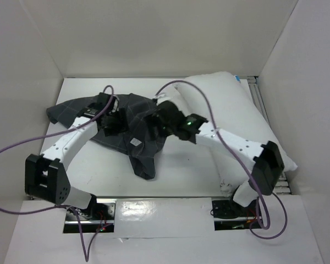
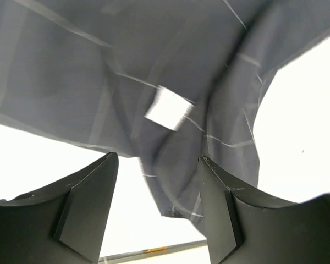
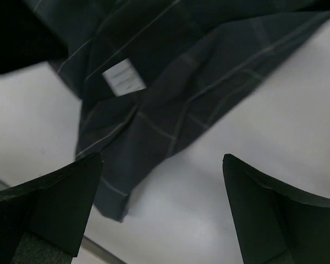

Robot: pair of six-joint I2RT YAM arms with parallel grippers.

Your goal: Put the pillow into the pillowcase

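White tag (image 3: 123,78) on pillowcase (image 3: 209,82): faint print lines, too blurred to read; nothing else legible.

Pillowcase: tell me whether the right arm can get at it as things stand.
Probably yes. The right gripper is open over the pillowcase, with nothing between it and the cloth. The left gripper sits close by over the same cloth and could crowd it.

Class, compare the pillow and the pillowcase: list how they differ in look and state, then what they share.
The pillow is plain white; the pillowcase is dark grey with a thin light grid.
The pillow is puffy and full; the pillowcase lies limp and wrinkled.
The pillow lies to the right, the pillowcase left of centre.
Shared: both are soft and rest on the table.
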